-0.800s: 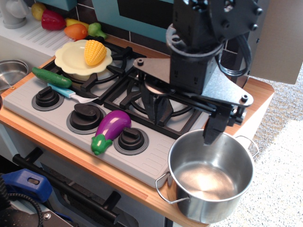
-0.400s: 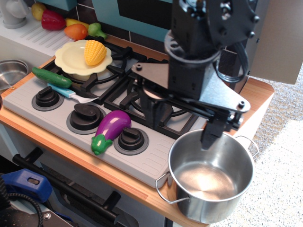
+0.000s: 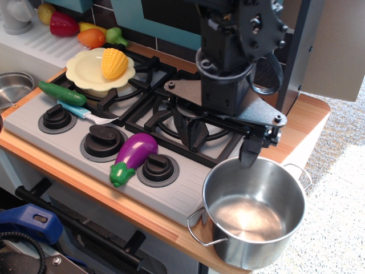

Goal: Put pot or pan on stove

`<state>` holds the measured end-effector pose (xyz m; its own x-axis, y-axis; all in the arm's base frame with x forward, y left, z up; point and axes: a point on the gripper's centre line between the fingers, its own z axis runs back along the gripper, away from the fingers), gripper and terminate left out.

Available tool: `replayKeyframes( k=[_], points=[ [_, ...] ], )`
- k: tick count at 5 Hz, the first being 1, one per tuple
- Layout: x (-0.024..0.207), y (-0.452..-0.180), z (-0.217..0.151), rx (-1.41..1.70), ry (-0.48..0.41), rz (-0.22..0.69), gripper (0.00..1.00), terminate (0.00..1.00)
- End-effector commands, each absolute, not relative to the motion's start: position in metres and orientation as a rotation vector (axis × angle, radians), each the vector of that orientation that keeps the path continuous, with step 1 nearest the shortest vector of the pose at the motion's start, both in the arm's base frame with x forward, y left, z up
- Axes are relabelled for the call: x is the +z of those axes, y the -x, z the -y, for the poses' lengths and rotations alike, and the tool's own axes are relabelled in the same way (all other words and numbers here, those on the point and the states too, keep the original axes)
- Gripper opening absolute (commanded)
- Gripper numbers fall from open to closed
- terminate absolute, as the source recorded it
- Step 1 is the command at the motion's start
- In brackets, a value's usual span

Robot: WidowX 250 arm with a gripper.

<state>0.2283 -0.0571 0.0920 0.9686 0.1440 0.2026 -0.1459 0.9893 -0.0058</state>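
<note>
Comparing this moment with the two earlier views, the claw (image 3: 219,141) has come down and drawn back toward the rear of the stove (image 3: 171,191): its near finger, which showed inside the far rim of the pot (image 3: 254,212) a moment ago, still shows just inside that rim, and the arm body stands lower in the view. The pot has not shifted; it stands at the front right corner of the wooden tabletop (image 3: 302,128), just beside the stove's right edge and off the burner grates. The fingers stand wide apart, one over the right burner (image 3: 188,123) and one at the pot's far rim, so the claw is released and grips nothing. By this reading the pot is not yet grasped and the task is at an early stage; the retreat suggests a repositioning before a fresh approach. The pot stands upright, mouth facing up, its axis vertical. Its two wire loop handles lie on a line running from front left to rear right.
</note>
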Motion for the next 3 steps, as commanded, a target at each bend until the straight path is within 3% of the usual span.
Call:
replayKeyframes(
  k=[1,3],
  points=[
    [0.083,-0.233,0.055,0.162,0.033,0.235,1.0,0.0],
    [0.062,-0.228,0.052,0.174,0.073,0.256,1.0,0.0]
  ],
)
